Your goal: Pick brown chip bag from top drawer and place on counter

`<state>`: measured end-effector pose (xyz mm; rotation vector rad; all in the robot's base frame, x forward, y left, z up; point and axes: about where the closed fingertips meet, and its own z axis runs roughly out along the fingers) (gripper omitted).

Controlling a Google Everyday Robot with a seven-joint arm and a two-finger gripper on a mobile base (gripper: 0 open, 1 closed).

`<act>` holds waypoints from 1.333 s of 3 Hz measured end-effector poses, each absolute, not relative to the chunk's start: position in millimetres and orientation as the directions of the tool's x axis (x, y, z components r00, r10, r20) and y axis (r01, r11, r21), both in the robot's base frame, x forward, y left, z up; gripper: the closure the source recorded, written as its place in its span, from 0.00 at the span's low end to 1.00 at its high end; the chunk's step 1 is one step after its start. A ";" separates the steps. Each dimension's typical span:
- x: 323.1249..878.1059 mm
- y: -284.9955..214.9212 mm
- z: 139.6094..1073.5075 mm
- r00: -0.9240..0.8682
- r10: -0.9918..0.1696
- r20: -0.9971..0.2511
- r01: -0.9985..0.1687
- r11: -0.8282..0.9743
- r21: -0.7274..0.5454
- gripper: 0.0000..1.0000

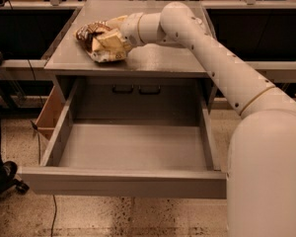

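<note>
At the far left, beside the cabinet, a brown cardboard box [50, 113] stands on the floor. The brown chip bag [92, 34] lies crumpled on the left part of the counter [160, 59], its dark end pointing left and its pale part toward the near edge. My gripper [113, 36] is right against the bag's right side, low over the counter; I cannot tell whether it clasps the bag. Below, the top drawer [128, 182] is pulled fully out. My arm [222, 68] reaches in from the right.
</note>
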<state>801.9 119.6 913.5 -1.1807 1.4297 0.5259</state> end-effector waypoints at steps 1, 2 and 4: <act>789.1 111.2 920.9 0.177 -0.363 -0.915 -0.873 0.370 -0.316 0.00; 771.1 86.9 925.6 0.197 -0.357 -0.913 -0.892 0.322 -0.318 0.00; 710.1 11.5 909.2 0.204 -0.368 -0.907 -0.951 0.145 -0.272 0.00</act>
